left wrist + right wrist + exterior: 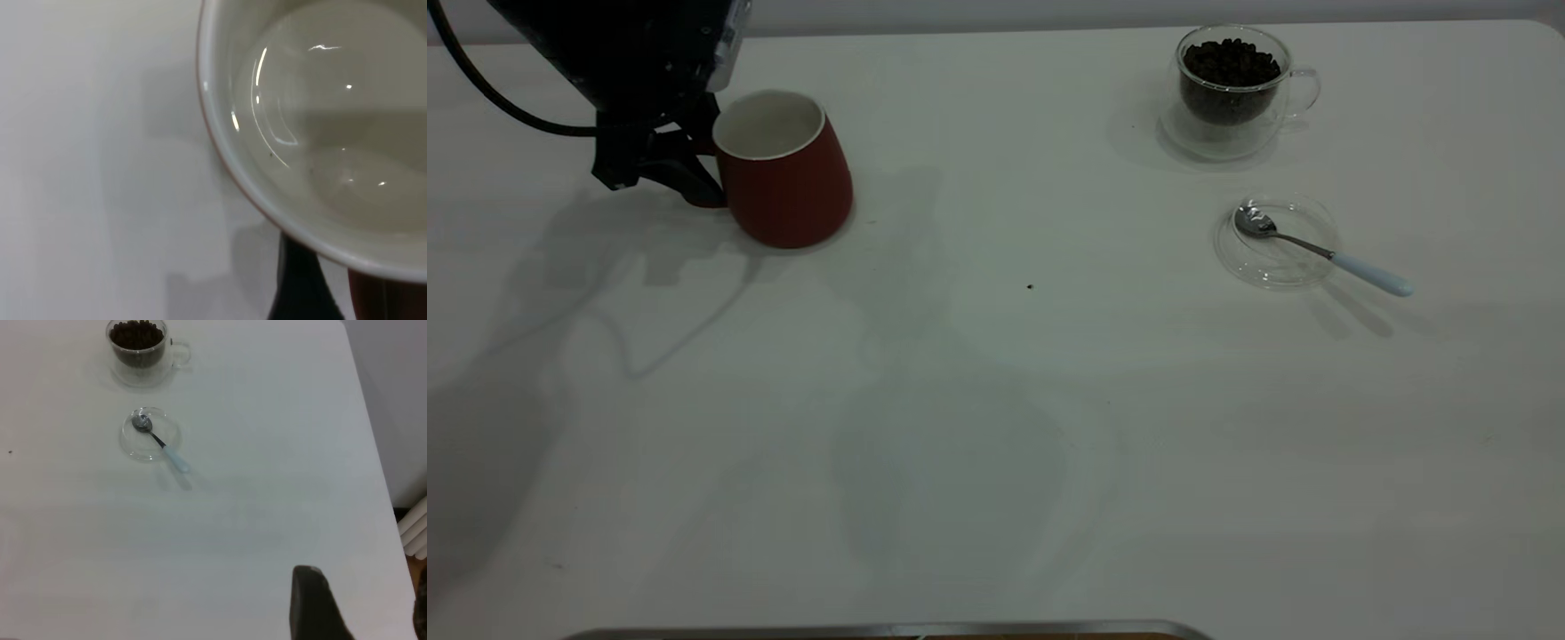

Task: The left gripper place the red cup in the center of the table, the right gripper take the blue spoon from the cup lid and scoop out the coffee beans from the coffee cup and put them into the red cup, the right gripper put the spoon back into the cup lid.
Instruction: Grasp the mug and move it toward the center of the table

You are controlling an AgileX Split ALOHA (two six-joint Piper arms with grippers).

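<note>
Exterior view: the red cup [785,173], white inside and empty, leans at the surface's [996,400] ten o'clock, its handle side against the left tool [694,169]; whether that tool's clamped, I cannot tell. Left wrist view: glossy white interior [320,120]. Right wrist view: right tool [317,603], state unclear.

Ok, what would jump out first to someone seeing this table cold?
The red cup at the table's far left, tilted, with the left claw at its handle side. Then, far right, the coffee cup full of coffee beans, and the blue spoon resting across the cup lid.
</note>
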